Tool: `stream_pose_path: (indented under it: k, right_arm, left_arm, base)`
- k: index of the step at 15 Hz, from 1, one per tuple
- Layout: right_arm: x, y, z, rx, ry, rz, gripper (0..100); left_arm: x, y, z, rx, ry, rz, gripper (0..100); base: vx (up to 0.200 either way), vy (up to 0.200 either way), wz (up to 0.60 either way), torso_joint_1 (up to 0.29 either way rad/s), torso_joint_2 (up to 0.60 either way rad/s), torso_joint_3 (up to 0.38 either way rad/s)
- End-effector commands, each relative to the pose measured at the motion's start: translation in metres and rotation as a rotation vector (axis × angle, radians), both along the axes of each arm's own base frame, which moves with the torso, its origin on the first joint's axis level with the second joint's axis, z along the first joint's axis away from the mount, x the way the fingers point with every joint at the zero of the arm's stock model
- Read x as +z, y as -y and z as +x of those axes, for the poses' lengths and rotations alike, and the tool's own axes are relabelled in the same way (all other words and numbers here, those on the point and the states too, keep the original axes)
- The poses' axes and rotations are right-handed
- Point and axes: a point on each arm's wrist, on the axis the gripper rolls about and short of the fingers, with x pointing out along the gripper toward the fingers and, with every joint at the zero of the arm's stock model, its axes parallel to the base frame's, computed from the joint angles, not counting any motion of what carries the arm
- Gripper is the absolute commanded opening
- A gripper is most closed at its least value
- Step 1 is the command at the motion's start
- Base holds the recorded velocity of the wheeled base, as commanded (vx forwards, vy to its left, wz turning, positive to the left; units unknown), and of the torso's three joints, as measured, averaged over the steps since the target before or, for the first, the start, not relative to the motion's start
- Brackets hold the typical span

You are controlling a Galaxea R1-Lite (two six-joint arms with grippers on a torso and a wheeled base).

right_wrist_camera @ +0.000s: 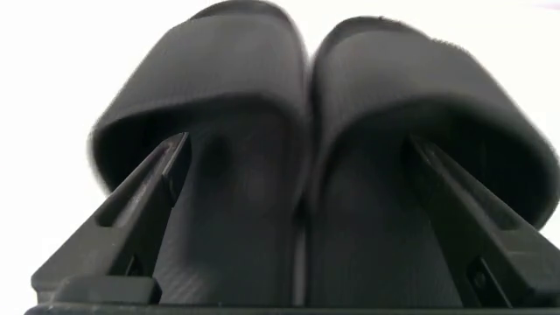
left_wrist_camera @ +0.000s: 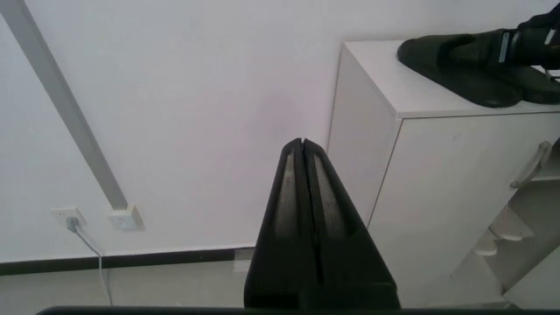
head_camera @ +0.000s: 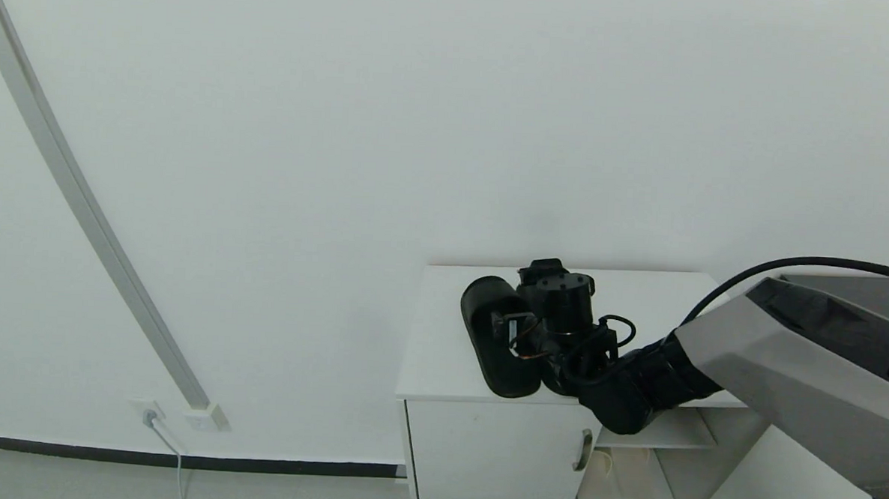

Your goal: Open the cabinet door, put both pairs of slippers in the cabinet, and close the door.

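Note:
A pair of black slippers [head_camera: 496, 349] lies side by side on top of the white cabinet [head_camera: 439, 362]. My right gripper [head_camera: 512, 327] is at them, open. In the right wrist view one finger [right_wrist_camera: 149, 201] is pushed under the strap of one slipper [right_wrist_camera: 219, 96] and the other finger under the strap of the second [right_wrist_camera: 420, 87], with the slippers' touching inner sides between the fingers. A pair of white slippers [head_camera: 618, 489] stands on a low shelf inside the cabinet. My left gripper [left_wrist_camera: 302, 149] is shut on nothing, low and off to the cabinet's [left_wrist_camera: 437, 192] left side.
The cabinet's left door with its handle [head_camera: 584, 449] is closed; the right half stands open, showing shelves [head_camera: 661, 431]. A grey conduit [head_camera: 79, 188] runs slantwise down the white wall to a socket [head_camera: 148, 415] with a plugged cable. Bare floor lies left of the cabinet.

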Motion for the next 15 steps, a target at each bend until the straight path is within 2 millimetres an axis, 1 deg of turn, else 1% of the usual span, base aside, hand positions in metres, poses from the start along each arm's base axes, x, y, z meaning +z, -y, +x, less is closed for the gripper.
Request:
stream_pose_path:
  k: [1, 3, 7, 8, 12, 15]
  right_arm:
    - [-0.0139, -0.0003, 0.0161, -0.012, 0.018, -0.002, 100]
    - [-0.0151, 0.0018, 0.0229, -0.017, 0.037, -0.009, 100]
    - [-0.0156, 0.0004, 0.0234, -0.008, 0.038, -0.006, 100]
    - [-0.0163, 0.0003, 0.0235, -0.008, 0.037, -0.007, 0]
    - [-0.0193, -0.0001, 0.0242, -0.008, 0.035, -0.009, 0]
    - [-0.0117, 0.0006, 0.0219, -0.008, 0.052, 0.004, 0]
  left_arm:
    - [0.0, 0.0, 0.0001, 0.0, -0.001, 0.0, 0]
    - [0.0, 0.0, 0.0001, 0.0, -0.001, 0.0, 0]
    - [0.0, 0.0, 0.0001, 0.0, -0.001, -0.002, 0]
    - [0.0, 0.0, 0.0, 0.0, 0.0, -0.002, 0]
    - [0.0, 0.0, 0.0001, 0.0, -0.001, -0.002, 0]
    - [0.0, 0.0, 0.0001, 0.0, -0.001, -0.002, 0]
  base:
    - [0.0, 0.0, 0.0, 0.0, 0.0, 0.0]
    - [0.0, 0.0, 0.0, 0.0, 0.0, 0.0]
    - [0.0, 0.0, 0.0, 0.0, 0.0, 0.0]
    - [0.0, 0.0, 0.0, 0.0, 0.0, 0.0]
    - [0.0, 0.0, 0.0, 0.0, 0.0, 0.0]
    - [0.0, 0.0, 0.0, 0.0, 0.0, 0.0]
